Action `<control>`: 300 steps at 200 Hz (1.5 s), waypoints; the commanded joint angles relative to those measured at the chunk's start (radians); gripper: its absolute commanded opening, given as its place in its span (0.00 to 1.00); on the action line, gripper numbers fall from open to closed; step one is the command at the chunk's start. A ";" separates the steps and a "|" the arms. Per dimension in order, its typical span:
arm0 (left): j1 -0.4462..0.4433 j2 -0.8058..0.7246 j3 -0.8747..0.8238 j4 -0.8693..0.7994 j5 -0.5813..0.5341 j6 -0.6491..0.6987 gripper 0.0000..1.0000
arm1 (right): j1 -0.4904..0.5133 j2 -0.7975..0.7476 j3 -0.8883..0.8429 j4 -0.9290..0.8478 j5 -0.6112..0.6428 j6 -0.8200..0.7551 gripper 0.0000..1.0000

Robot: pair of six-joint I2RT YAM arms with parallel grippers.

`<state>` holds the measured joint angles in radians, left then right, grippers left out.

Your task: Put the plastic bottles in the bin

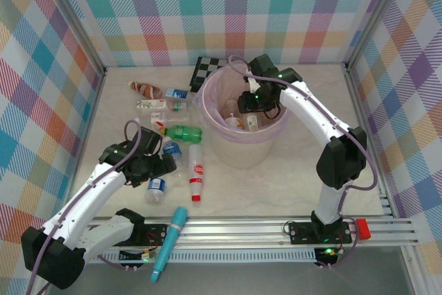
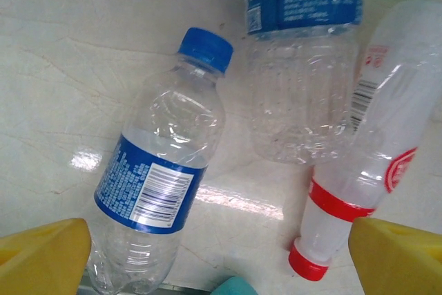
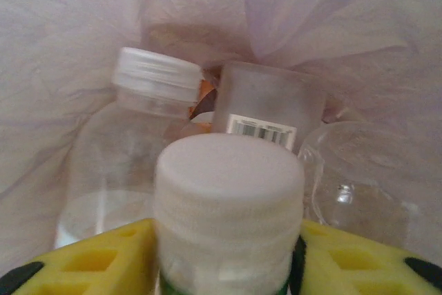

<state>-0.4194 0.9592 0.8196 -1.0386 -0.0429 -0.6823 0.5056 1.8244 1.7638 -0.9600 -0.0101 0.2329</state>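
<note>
White-capped bottle (image 3: 228, 198) between fingers (image 3: 103, 260) of right gripper (image 3: 228, 271), inside pink bin (image 1: 215, 132)

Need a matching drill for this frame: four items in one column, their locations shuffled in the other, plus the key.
Items
1. green bottle
2. white-capped bottle
3. teal tube
4. checkerboard

Places
A. at the near edge, lying across the metal rail
B. behind the bin, by the far wall
C. between the fingers of the right gripper
D. lying on the table, just left of the bin

Pairs: 1-D, 2-C, 3-A, 4-B
</note>
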 commanded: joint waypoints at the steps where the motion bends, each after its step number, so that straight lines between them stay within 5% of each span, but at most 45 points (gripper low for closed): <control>1: -0.012 -0.021 -0.037 0.009 0.008 -0.041 0.95 | 0.005 -0.020 -0.002 0.028 0.010 0.015 0.57; 80: -0.031 -0.017 -0.097 0.007 -0.004 -0.060 1.00 | 0.005 -0.127 0.130 -0.043 -0.122 -0.002 0.84; 212: -0.102 -0.027 -0.270 0.078 -0.049 -0.220 1.00 | -0.055 -0.292 0.089 0.049 -0.139 0.025 0.88; 300: -0.108 -0.046 -0.320 0.145 -0.031 -0.261 0.72 | -0.091 -0.333 0.029 0.074 -0.145 0.043 0.88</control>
<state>-0.5167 0.9253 0.5072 -0.9062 -0.0692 -0.9237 0.4229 1.5192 1.8004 -0.9123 -0.1471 0.2588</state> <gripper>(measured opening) 0.749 0.877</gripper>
